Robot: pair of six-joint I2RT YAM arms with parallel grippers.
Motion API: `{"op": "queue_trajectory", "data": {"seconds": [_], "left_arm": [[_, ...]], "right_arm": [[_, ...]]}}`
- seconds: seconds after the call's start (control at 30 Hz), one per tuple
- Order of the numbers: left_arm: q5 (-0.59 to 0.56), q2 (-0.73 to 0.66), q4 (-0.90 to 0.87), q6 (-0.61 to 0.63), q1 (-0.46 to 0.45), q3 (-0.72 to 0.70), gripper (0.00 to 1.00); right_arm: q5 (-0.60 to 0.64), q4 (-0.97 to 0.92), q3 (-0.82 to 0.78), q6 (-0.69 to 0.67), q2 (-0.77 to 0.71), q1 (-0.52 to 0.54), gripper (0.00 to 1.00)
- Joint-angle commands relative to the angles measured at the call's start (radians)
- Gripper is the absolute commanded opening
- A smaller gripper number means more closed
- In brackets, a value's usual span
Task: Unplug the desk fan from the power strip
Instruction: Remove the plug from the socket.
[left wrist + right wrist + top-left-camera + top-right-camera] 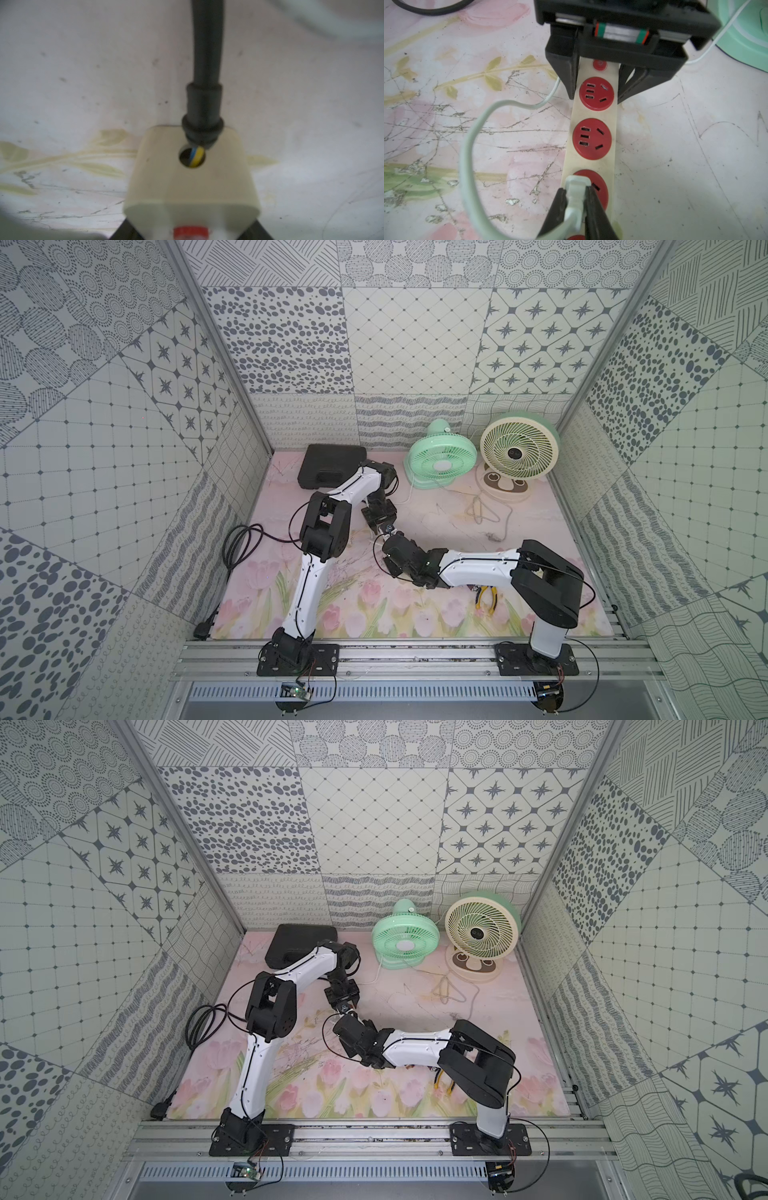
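The cream power strip [593, 116] lies on the mat with red sockets in a row; both arms hide it in both top views. My left gripper [598, 83] is shut on the strip's end by the small red button [191, 231], where the black cord [204, 62] enters. My right gripper [576, 199] is shut on a white plug [577, 187] sitting at the third socket from the button. The plug's white cable [467, 145] runs off toward the mint-green desk fan [441, 462] at the back. In both top views the two grippers meet mid-mat, left gripper [382, 524], right gripper [389, 536].
A cream fan [519, 452] stands beside the green one, its loose cable [490, 514] lying on the mat. A black case [330, 466] lies at the back left. Yellow-handled pliers [487, 597] lie under the right arm. A coiled black cord [239, 545] sits by the left wall.
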Motion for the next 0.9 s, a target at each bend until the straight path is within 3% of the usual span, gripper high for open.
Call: {"op": "queue_trajectory", "data": {"seconds": [0.0,0.23,0.6,0.87], "left_arm": [[-0.231,0.078,-0.100,-0.014,-0.002,-0.058,0.00],[-0.215,0.060,-0.078,-0.005,-0.003,-0.079,0.00],[-0.173,0.012,-0.002,0.027,-0.003,-0.137,0.00],[-0.158,-0.025,0.037,0.034,-0.005,-0.172,0.00]], "right_arm": [[0.004,0.001,0.021,-0.012,0.017,0.009,0.00],[-0.034,0.004,0.012,0.029,-0.003,-0.014,0.00],[-0.274,0.127,-0.117,0.207,-0.085,-0.159,0.00],[-0.285,0.134,-0.130,0.207,-0.117,-0.168,0.00]]}}
